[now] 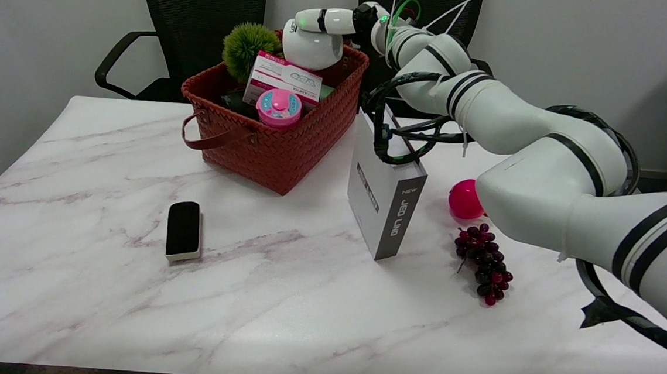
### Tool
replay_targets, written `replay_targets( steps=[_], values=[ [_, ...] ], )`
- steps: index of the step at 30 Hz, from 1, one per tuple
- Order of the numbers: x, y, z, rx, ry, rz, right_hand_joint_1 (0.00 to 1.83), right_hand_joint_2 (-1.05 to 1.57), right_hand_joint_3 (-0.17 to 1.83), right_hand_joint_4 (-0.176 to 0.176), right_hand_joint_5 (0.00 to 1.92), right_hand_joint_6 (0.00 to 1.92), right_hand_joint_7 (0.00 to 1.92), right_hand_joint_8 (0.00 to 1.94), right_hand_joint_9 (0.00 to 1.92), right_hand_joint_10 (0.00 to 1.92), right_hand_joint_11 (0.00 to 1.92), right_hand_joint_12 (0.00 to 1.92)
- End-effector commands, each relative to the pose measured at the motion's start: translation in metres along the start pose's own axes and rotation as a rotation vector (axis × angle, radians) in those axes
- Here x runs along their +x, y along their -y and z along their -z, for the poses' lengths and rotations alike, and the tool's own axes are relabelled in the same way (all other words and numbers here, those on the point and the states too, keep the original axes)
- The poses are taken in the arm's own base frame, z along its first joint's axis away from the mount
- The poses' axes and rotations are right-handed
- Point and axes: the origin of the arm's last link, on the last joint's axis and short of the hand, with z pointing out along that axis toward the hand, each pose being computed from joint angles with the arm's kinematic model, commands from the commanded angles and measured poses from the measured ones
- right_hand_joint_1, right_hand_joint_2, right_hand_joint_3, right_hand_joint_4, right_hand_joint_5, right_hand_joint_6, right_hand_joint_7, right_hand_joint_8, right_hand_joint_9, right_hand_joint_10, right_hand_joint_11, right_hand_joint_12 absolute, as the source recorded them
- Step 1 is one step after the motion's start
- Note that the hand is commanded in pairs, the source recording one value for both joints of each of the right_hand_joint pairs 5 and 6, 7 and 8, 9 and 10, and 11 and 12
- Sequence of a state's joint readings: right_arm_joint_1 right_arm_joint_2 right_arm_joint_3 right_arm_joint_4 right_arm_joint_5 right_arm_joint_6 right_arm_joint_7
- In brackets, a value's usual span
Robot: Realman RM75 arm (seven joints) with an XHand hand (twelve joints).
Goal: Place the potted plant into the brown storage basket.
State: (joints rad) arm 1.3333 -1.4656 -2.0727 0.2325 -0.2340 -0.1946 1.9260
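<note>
Potted plant [296, 46] in right hand [336, 26] over basket [277, 148]

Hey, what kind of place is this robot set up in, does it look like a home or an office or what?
Probably an office or lab room, not a home. Two black mesh office chairs stand behind the marble-patterned table against a plain grey wall, and the white robot arm trails exposed cables and zip ties, which suggests a test setup.

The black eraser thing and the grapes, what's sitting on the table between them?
In the head view, a white and grey box stands upright between the black eraser and the grapes. The rest is bare marble table.
</note>
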Motion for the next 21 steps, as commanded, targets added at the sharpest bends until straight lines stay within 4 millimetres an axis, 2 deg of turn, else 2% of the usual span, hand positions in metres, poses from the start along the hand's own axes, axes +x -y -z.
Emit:
replay_targets(
  steps=[1,13,14,16,17,21],
  values=[
    [-0.0012,0.0049,0.0004,0.022,0.007,-0.02,1.19,0.72,0.9,0.0,0.82,0.82,1.05,1.05,0.29,0.29,0.07,0.07],
    [0.0036,0.003,0.0,0.036,0.008,-0.071,1.18,0.61,0.94,0.0,0.74,0.74,0.96,0.96,0.28,0.28,0.01,0.01],
    [0.0042,0.0033,0.0,0.041,0.008,-0.07,1.18,0.57,0.97,0.0,0.72,0.72,0.89,0.89,0.25,0.25,0.0,0.0],
    [0.0056,0.0041,0.0001,0.047,0.007,-0.068,1.18,0.41,1.06,0.0,0.63,0.63,0.49,0.49,0.15,0.15,0.0,0.0],
    [0.0061,0.0045,0.0001,0.049,0.006,-0.068,1.17,0.35,1.07,0.0,0.57,0.57,0.36,0.36,0.1,0.1,0.0,0.0],
    [0.0054,0.0048,0.0002,0.055,0.009,-0.065,1.16,0.25,0.99,0.0,0.38,0.38,0.16,0.16,0.01,0.01,0.0,0.0]
  ],
)
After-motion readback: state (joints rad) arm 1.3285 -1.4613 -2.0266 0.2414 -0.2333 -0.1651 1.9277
